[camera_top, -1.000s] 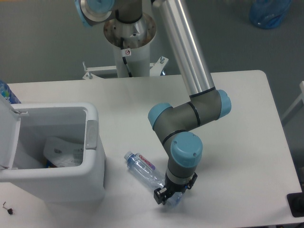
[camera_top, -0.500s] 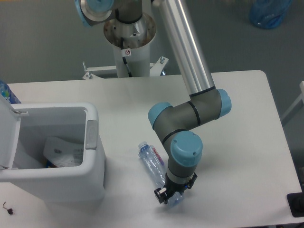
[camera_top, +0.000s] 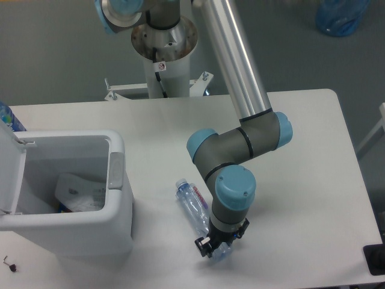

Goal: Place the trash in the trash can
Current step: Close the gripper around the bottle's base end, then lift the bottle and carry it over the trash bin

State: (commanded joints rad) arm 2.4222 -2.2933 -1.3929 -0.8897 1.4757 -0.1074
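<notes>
1. We see a white table [camera_top: 301, 150] with rounded corners, standing on a grey floor [camera_top: 54, 54]; the robot's white pedestal [camera_top: 165, 60] rises just behind the table's far edge, with a small round sticker on its front that is too small to read

2. At the top right, on the floor, sits a blue bag-like object [camera_top: 341, 16], cut off by the frame; at the far left edge a blue-and-white object [camera_top: 8, 118] peeks in behind the bin, and two tiny dark bits [camera_top: 8, 263] lie at the lower left corner

3. The trash can [camera_top: 90, 232], a white boxy plastic bin, stands on the left part of the table with its lid [camera_top: 9, 174] swung open to the left and a grey latch [camera_top: 115, 170] on its right rim

4. Inside the bin lies a whitish crumpled wrapper [camera_top: 81, 194] with faint print we cannot read

5. The clear plastic bottle [camera_top: 191, 205] lies on its side on the table, right of the bin and apart from it, blue cap pointing up-left; its label shows red lettering on white, too small for us to make out

6. The gripper [camera_top: 215, 248] points down at the bottle's lower end, its black fingers [camera_top: 204, 245] either side of the clear plastic; it appears clamped on the bottle, whose base shows between and below the fingers
</notes>
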